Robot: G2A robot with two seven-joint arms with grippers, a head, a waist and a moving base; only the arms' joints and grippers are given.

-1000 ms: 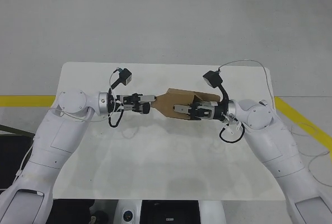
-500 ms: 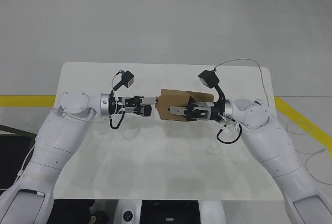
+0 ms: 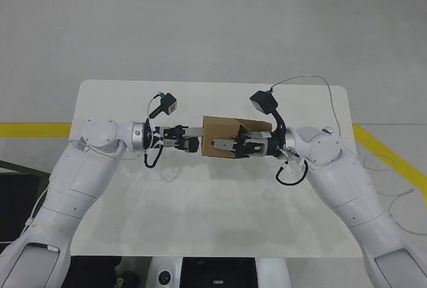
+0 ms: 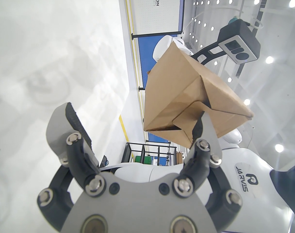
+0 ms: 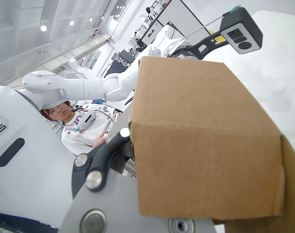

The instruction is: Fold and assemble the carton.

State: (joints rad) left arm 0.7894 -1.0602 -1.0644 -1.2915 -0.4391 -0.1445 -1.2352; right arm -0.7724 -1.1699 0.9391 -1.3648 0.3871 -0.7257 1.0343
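The brown carton (image 3: 220, 135) hangs above the middle of the white table, held up as a box shape. My right gripper (image 3: 230, 144) is shut on its wall from the right, one finger lying over the top face. In the right wrist view the carton (image 5: 200, 132) hides most of that gripper, and one finger (image 5: 114, 128) shows beside it. My left gripper (image 3: 195, 137) stands open at the carton's left end. In the left wrist view its jaws are spread wide, and one fingertip (image 4: 207, 124) touches the folded end flaps of the carton (image 4: 186, 90).
The white table (image 3: 127, 216) has bare room in front of and behind both arms. A thin cable (image 3: 314, 81) arcs over the far right corner. Yellow floor lines (image 3: 26, 129) run past the table's sides.
The right arm has carried the carton leftward and turned it, so its outline went from pointed to square. The left gripper stayed at the carton's left end, shifting slightly toward the robot.
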